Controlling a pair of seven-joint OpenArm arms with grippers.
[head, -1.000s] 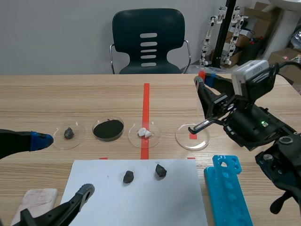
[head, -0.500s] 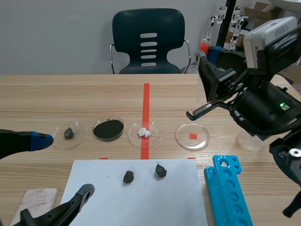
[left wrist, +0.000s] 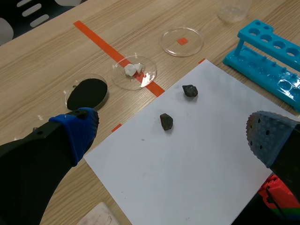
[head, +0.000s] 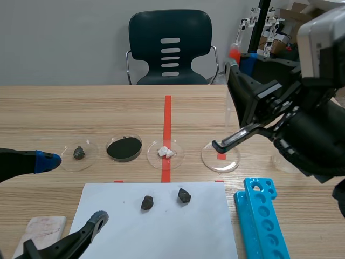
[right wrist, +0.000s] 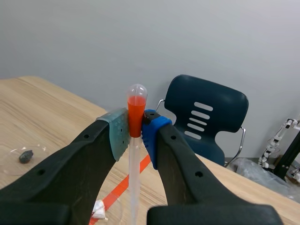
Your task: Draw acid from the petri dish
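Note:
A dropper with an orange-red bulb [right wrist: 136,108] and a thin clear stem is pinched upright in my right gripper [right wrist: 135,130], which is shut on it. In the scene view that gripper [head: 239,57] is raised above the empty-looking clear petri dish [head: 220,157], and the bulb [head: 233,53] shows at its top. The faint stem hangs toward the dish, and I cannot make out its tip. My left gripper [head: 72,189] stays open at the near left, over the white paper's [left wrist: 187,154] edge. The left wrist view shows the same dish [left wrist: 182,41] far ahead.
Three other dishes stand in a row: a dark stone [head: 79,152], black powder [head: 124,148], white pieces [head: 166,152]. Two dark stones [head: 147,202] [head: 184,195] lie on the paper. A blue tube rack [head: 259,216], a clear beaker [head: 285,160] and a cloth [head: 39,229] are nearby.
My right gripper has risen from just over the clear dish, carrying the dropper up with it. The left arm has not moved.

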